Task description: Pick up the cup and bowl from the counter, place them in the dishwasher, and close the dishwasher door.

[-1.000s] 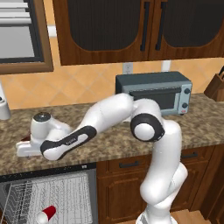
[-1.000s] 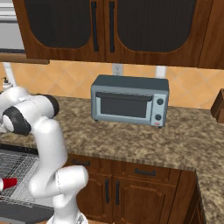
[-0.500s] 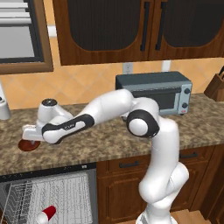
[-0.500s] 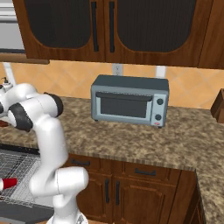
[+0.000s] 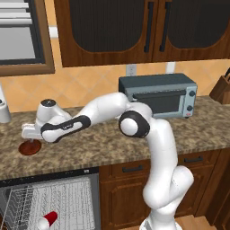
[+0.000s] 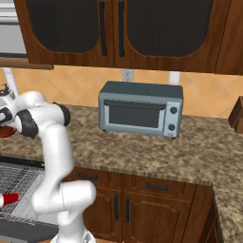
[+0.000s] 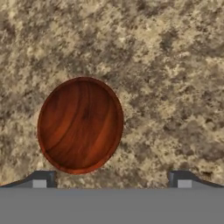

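The dark reddish-brown bowl lies on the granite counter at the far left; it also appears as the bowl and from straight above as the bowl. My gripper hovers just over it, open and holding nothing. In the hand view the gripper has its fingertips wide apart, and the bowl sits left of centre between them. The red cup lies on its side in the white wire rack of the open dishwasher. The dishwasher door is folded down.
A grey-blue toaster oven stands at the back of the counter, right of my arm. A knife block is at the far right. A white bottle stands behind the bowl at the left edge. Dark cabinets hang overhead.
My hand has lifted a little and shifted back over the counter, so the bowl it covered now shows below it. The jaws stayed open. Cup and bowl have not moved.
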### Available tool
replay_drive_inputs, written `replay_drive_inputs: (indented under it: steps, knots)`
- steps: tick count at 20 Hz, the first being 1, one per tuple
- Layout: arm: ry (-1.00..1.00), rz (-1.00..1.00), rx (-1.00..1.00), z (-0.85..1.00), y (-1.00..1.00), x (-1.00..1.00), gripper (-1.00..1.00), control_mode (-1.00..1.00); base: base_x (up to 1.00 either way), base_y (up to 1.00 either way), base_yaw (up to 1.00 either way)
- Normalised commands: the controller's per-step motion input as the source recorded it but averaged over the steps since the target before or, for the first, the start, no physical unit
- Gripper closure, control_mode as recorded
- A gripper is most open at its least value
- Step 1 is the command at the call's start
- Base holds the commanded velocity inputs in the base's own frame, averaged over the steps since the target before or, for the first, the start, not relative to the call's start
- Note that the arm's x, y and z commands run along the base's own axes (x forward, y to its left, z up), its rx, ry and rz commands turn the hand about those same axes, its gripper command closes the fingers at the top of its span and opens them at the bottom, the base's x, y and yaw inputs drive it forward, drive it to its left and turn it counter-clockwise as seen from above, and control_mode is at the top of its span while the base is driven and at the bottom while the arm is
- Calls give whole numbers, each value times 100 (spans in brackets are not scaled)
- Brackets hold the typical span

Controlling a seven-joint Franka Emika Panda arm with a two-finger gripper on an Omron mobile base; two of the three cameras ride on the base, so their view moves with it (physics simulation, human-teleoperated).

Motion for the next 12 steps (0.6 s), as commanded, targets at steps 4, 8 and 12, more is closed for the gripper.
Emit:
replay_drive_inputs:
  steps: [4,8,12]
  knots:
    - [-5,3,-10,-5,29,31,-100,-100,0,0,0]
    - [-1,0,-8,-27,2,4,-100,-100,0,0,0]
    - [0,0,0,-42,0,0,-100,-100,0,0,0]
